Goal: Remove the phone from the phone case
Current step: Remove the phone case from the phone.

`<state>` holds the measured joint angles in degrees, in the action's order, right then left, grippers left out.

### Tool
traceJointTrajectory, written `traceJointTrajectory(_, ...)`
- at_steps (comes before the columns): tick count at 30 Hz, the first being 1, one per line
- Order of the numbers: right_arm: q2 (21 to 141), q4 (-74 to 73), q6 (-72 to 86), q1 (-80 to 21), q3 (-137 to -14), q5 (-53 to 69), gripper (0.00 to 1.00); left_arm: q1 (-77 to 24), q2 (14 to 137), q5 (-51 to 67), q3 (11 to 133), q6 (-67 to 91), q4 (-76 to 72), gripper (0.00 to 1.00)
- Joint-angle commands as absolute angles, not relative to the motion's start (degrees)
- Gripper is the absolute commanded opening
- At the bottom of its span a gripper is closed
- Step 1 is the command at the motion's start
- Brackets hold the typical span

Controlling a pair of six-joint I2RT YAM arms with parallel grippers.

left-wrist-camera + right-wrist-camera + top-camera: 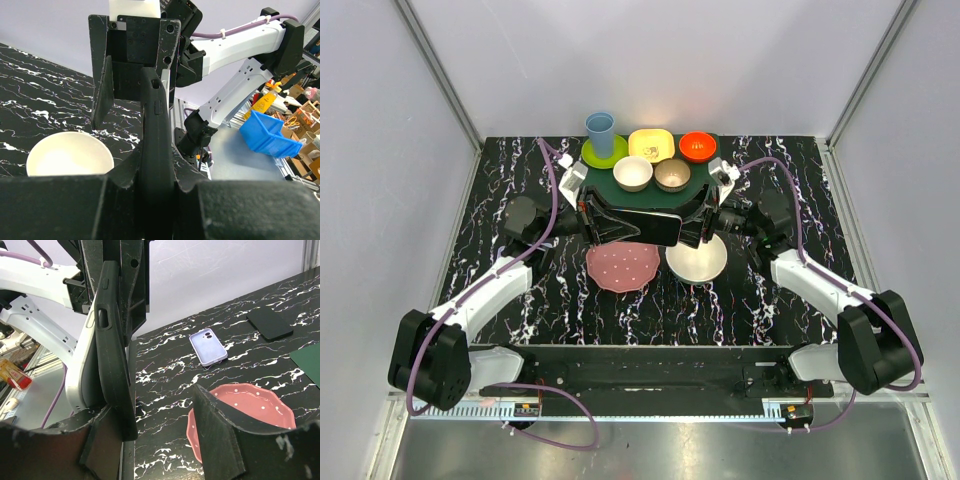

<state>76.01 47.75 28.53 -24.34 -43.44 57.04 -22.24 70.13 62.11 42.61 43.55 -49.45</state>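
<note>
**Inspector:** Top view?
**Assistant:** The phone (645, 226) is held level over the worktop (740, 305), spanning the left claw (607, 222) and right claw (700, 226). The pink plate (620, 266) and white bowl (697, 260) are nearby.
**Inspector:** Left wrist?
**Assistant:** The left claw is clamped tight on the phone, seen edge-on.
**Inspector:** Right wrist?
**Assistant:** The right claw's fingers stand apart. The phone is against one, the other is clear. The lavender phone case (208, 346) lies flat on the worktop beyond the plate, camera cut-out up, untouched. The bottle (12, 374) label is unreadable.
</note>
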Motion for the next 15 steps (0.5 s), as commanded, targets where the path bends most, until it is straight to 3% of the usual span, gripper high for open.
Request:
traceJointTrajectory(1, 76.29, 51.59, 27.77, -29.44, -43.95, 58.71, 0.60, -23.47, 70.93, 51.42, 44.12, 41.57, -51.33, 0.00)
traceJointTrajectory(9, 77.08, 52.73, 28.56, -30.67, -44.30, 58.89, 0.59, -23.64, 71.19, 51.33, 44.03, 41.48, -51.24, 0.00)
traceJointTrajectory(15, 77.52, 54.67, 30.76, -30.85, -44.30, 58.71, 0.42, -23.82, 71.63, 51.07, 43.95, 41.40, -51.06, 0.00)
